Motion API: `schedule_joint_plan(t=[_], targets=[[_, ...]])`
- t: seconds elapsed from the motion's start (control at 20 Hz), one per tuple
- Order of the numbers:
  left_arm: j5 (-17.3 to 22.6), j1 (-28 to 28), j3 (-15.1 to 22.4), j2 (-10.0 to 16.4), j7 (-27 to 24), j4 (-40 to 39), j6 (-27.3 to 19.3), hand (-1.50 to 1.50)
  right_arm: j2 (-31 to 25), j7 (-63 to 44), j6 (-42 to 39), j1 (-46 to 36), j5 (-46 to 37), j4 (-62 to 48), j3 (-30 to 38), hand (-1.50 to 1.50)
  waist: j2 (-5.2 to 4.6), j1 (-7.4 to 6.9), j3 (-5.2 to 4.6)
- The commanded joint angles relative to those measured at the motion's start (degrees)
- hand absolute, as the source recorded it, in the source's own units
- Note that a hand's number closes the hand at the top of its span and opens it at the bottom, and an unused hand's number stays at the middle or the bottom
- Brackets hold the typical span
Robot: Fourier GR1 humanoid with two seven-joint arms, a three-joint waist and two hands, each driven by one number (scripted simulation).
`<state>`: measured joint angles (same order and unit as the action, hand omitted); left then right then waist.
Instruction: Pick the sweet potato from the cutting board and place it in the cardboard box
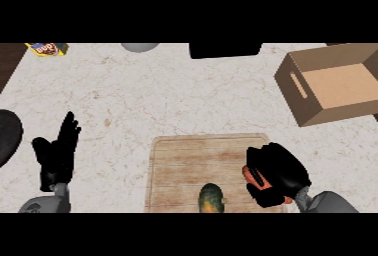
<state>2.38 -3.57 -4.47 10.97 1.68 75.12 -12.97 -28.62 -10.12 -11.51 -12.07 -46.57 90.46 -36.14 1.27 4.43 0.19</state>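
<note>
- The right hand [277, 172] shows at the lower right, over the right edge of the cutting board [192, 160], with its grey forearm coming up from the lower edge.
- Its fingers are curled together and clamped round the sweet potato [250, 176], which shows only as an orange-red strip at the hand's left side; the rest is hidden by the black fingers.
- The sweet potato is thus in the right hand, above the board's right side; whether it touches the wood cannot be told.
- A green and orange vegetable [211, 198] lies on the board near its lower edge, left of the right hand and apart from it.
- The cardboard box [310, 102] stands open on the counter [148, 95] at the upper right, well apart from the hand, with a slot handle in its left wall.
- The left hand [57, 152] rests at the left, off the board, fingers straight, pointing up and slightly apart, holding nothing.
- A dark round thing [7, 137] sits at the left edge.
- Along the far edge are a yellow packet [48, 48], a grey thing [140, 46] and a black thing [225, 50].
</note>
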Motion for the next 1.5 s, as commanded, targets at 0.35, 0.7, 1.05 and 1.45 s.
schedule_joint_plan(t=[0.35, 0.7, 1.05, 1.45], targets=[[0.69, 2.69, -1.51, 0.61, 0.37, 1.66, -0.54, 0.00, -29.49, 35.77, 11.06, 16.52, 18.84, 15.14, 21.29, 1.50, 0.25, 3.28, -0.03], [0.23, 2.31, -0.83, -1.19, -1.95, 0.44, -1.11, 0.00, -37.97, 51.11, 5.85, 22.81, 39.72, 7.71, 44.52, 1.50, -0.34, 2.33, -0.20], [0.15, 0.04, -0.01, 1.29, 1.56, 2.63, 1.73, 0.00, -41.23, 61.23, -2.23, 27.20, 45.28, -6.81, 63.19, 1.50, -0.96, -2.63, -0.18], [-3.23, -1.77, 3.37, -2.24, -0.07, 0.79, 0.52, 0.00, -40.47, 57.28, -6.84, 7.47, 42.51, -21.96, 54.63, 1.50, -1.55, -5.70, -0.17]])
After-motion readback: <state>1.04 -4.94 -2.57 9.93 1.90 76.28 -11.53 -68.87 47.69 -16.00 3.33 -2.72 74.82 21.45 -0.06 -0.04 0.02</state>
